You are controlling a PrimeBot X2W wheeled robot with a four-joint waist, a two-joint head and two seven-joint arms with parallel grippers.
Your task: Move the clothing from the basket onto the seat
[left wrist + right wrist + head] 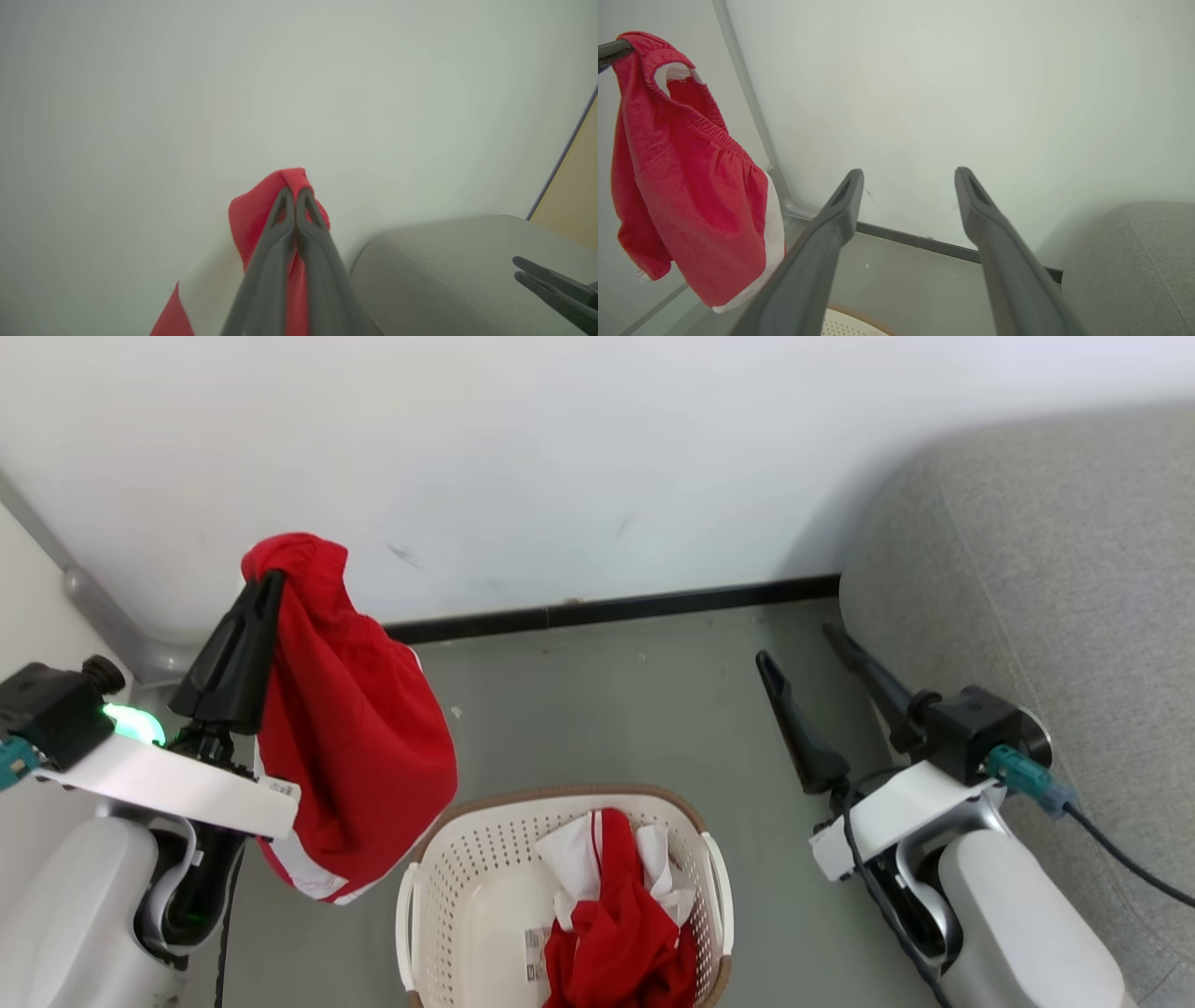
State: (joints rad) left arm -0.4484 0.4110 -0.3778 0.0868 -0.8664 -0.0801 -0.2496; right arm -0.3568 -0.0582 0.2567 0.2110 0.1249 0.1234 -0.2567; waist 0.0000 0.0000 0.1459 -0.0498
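Red shorts (355, 737), draped below left gripper (271, 579) — waistband clamped at its tips (right gripper (796, 644) spread, empty)

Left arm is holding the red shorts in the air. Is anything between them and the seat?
Yes, the right gripper. Open and empty, it hangs just beside the seat, between it and the shorts pinched in the left gripper. The basket sits lower down, likely under the path.
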